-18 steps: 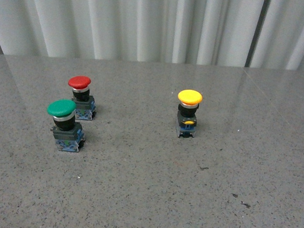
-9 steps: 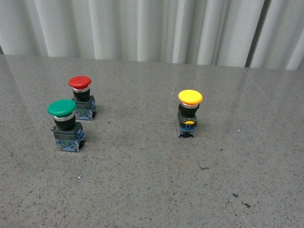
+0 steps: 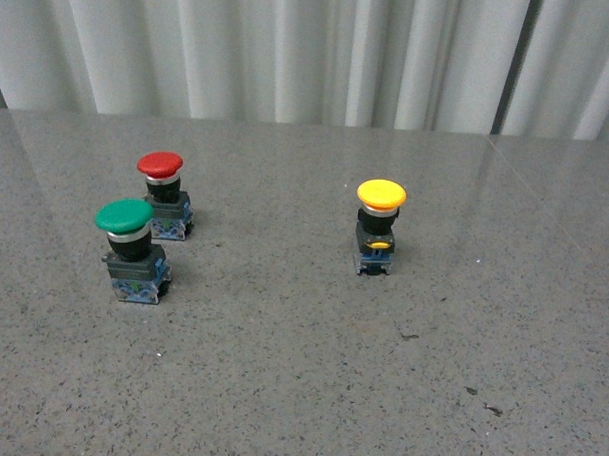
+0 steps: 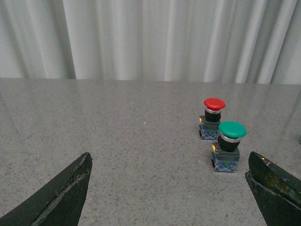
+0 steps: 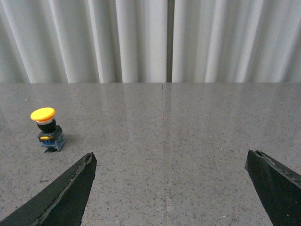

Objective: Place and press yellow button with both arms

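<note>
I see the yellow button (image 3: 379, 227) standing upright on the counter (image 3: 299, 388), right of centre, well apart from the green button (image 3: 130, 250) and red button (image 3: 163, 195) toward the left edge. Both my left gripper (image 4: 169, 188) and right gripper (image 5: 169, 188) have jaws spread wide, holding nothing.
</note>
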Action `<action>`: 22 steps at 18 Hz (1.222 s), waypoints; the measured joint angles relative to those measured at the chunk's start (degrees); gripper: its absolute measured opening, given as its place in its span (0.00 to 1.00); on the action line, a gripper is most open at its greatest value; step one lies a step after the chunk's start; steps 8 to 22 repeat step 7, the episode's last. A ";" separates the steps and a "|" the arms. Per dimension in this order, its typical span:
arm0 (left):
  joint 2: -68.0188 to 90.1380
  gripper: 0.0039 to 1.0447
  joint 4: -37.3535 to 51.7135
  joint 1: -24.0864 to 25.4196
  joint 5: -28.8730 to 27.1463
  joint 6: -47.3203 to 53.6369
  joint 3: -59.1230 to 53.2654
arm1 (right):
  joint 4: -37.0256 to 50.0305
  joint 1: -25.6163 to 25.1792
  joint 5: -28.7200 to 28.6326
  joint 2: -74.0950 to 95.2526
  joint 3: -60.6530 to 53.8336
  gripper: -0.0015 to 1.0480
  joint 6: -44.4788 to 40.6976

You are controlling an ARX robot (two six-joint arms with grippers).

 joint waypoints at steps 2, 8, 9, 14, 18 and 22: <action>0.00 0.94 0.00 0.00 0.00 0.00 0.00 | 0.00 0.00 0.00 0.00 0.00 0.94 0.00; 0.00 0.94 0.00 0.00 0.00 0.00 0.00 | 0.00 0.00 0.00 0.00 0.00 0.94 0.02; 0.00 0.94 0.00 0.00 0.00 0.00 0.00 | 0.00 0.00 0.00 0.00 0.00 0.94 0.02; 0.00 0.94 0.00 0.00 0.00 0.00 0.00 | 0.00 0.00 0.00 0.00 0.00 0.94 0.02; 0.00 0.94 0.00 0.00 0.00 0.00 0.00 | 0.00 0.00 0.00 0.00 0.00 0.94 0.02; 0.00 0.94 0.00 0.00 0.00 0.00 0.00 | 0.00 0.00 0.00 0.00 0.00 0.94 0.02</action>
